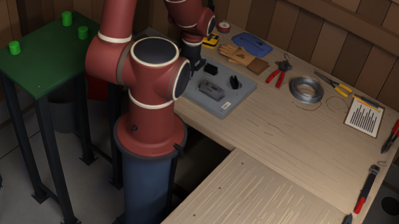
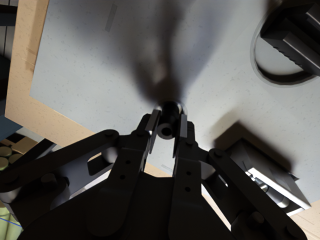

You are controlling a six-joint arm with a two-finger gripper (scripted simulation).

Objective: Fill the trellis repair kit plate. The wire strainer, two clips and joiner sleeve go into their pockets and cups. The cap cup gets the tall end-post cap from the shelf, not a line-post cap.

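A short dark joiner sleeve (image 2: 167, 121), a small tube with an open bore, stands with its lower end in a small round cup on the grey kit plate (image 1: 217, 86). On the plate the grey wire strainer (image 1: 212, 89) lies in its rectangular pocket, one black clip (image 1: 210, 69) sits toward the back and another black clip (image 1: 234, 82) stands in a round cup. Three green caps (image 1: 66, 18) (image 1: 83, 32) (image 1: 14, 47) stand on the green shelf to the left. My gripper (image 2: 166, 124) hangs over the plate's left part, mostly hidden by the arm in the side camera, and is closed around the joiner sleeve.
The wooden workbench (image 1: 287, 126) carries a wire coil (image 1: 306, 90), red pliers (image 1: 277, 73), yellow pliers (image 1: 335, 83), gloves (image 1: 244, 57), a blue cloth (image 1: 252, 43), a tape roll (image 1: 223, 27) and a clipboard (image 1: 364, 116). The green shelf (image 1: 43, 51) stands left of my arm's base.
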